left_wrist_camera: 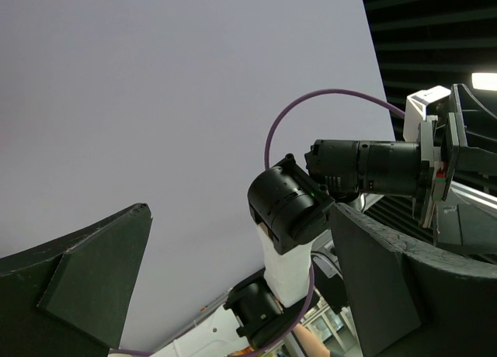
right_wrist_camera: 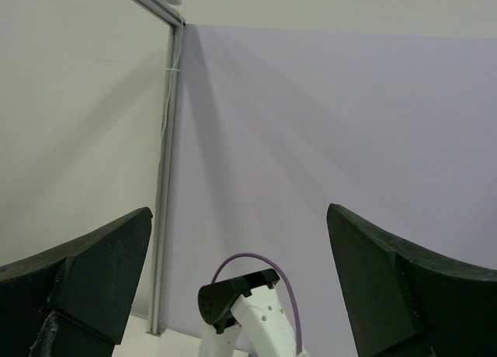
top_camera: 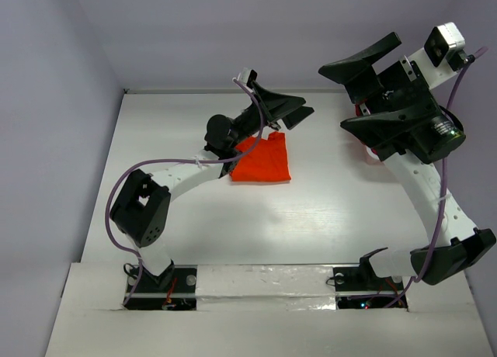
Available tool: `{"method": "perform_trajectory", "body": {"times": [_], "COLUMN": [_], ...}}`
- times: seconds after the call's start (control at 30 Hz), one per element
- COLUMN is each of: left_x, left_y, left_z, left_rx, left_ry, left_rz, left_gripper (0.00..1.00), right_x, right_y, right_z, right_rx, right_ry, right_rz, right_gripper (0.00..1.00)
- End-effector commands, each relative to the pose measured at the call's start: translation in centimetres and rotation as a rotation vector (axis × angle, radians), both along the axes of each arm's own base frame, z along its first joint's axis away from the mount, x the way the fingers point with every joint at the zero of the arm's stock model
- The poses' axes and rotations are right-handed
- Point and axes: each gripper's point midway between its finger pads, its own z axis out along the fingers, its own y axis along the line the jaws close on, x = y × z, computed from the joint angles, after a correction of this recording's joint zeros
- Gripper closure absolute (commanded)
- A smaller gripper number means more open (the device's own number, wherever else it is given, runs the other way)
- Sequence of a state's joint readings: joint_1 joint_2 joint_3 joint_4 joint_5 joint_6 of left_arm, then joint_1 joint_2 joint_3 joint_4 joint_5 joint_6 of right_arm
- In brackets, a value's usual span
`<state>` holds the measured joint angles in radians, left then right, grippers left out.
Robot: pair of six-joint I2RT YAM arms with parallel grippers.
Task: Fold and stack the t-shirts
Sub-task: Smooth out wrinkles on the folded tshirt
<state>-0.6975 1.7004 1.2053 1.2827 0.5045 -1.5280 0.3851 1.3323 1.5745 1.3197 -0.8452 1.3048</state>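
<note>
**Top view.** L gripper (top_camera: 289,109) sits over the far-centre of the white table (top_camera: 334,217); jaws spread wide, nothing btwn them. The orange-red t-shirt (top_camera: 264,164) lies flat in a compact, roughly square bundle, centre-left on the far half of the table; the L arm's wrist overlaps its upper-left corner in this view; contact can't be judged. R gripper (top_camera: 365,93) is raised at far right, well apart from the shirt; jaws likewise released and wide, empty. A small patch of red/pink cloth (top_camera: 372,153) shows under the R arm; mostly hidden, garment not identifiable.

**L wrist view.** Dark fingers (left_wrist_camera: 78,287) frame the lilac wall (left_wrist_camera: 155,101) and the R arm's black joint (left_wrist_camera: 287,206); no cloth btwn them.

**R wrist view.** Fingers (right_wrist_camera: 85,272) frame the wall corner; a white arm link w/ purple cable (right_wrist_camera: 248,268) sits at the bottom edge.
</note>
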Motion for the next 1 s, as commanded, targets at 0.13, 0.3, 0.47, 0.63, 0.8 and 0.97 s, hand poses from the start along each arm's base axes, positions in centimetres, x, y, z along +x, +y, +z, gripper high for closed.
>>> {"method": "perform_trajectory", "body": {"times": [0.13, 0.3, 0.47, 0.63, 0.8, 0.97], "left_x": [-5.21, -5.14, -5.17, -5.17, -5.18, -5.17], "left_y": [4.33, 4.33, 4.38, 4.38, 4.39, 4.43], "left_z": [7.18, 7.21, 7.22, 7.22, 7.16, 7.17], "left_rx": [-0.259, -0.260, -0.263, -0.264, -0.265, -0.268], "left_ry": [-0.333, -0.331, -0.333, -0.332, -0.332, -0.331], "left_rz": [-0.006, -0.004, -0.003, -0.004, -0.005, -0.005], "left_gripper": [0.01, 0.01, 0.01, 0.01, 0.01, 0.01], "right_x": [-2.49, -2.49, -2.51, -2.56, -2.43, -2.51], "right_y": [-1.31, -1.32, -1.33, -1.35, -1.30, -1.33], "right_z": [1.02, 1.01, 0.99, 1.02, 0.99, 1.01], "right_rx": [0.058, 0.058, 0.058, 0.058, 0.057, 0.057], "right_ry": [-0.099, -0.098, -0.098, -0.099, -0.095, -0.097], "right_rz": [-0.017, -0.018, -0.020, -0.021, -0.023, -0.023], "right_gripper": [0.00, 0.00, 0.00, 0.00, 0.00, 0.00]}}
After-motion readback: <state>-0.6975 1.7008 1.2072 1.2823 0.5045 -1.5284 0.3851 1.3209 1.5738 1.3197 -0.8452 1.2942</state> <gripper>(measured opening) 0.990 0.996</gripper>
